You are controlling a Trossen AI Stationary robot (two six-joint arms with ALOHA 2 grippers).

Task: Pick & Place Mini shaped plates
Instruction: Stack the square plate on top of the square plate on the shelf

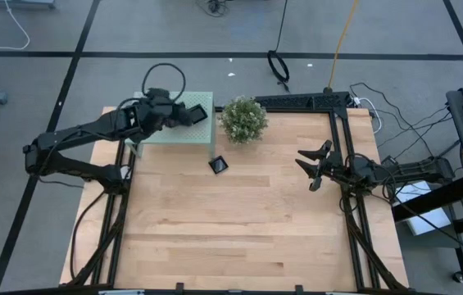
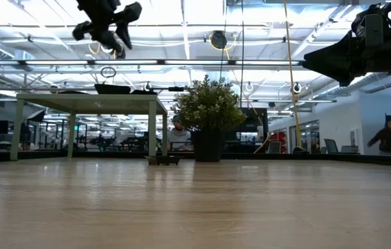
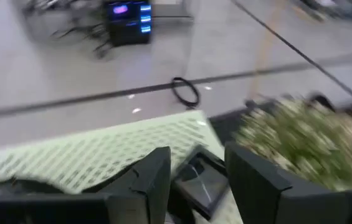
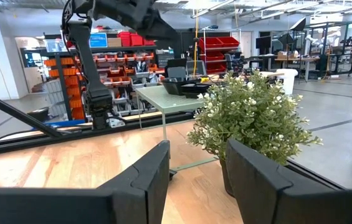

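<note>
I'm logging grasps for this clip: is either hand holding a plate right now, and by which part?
Neither. The left hand hovers open over a square plate lying on the green stand; the right hand waits open, empty.

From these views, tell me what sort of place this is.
Likely a robotics lab or workshop: shelves of red and orange parts bins, more workbenches across an open hall, and cables on the concrete floor.

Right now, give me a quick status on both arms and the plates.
Left end effector open above the stand, one plate just below it. Right end effector open, waiting at the table's right edge. Another plate on the table beside the plant.
</note>
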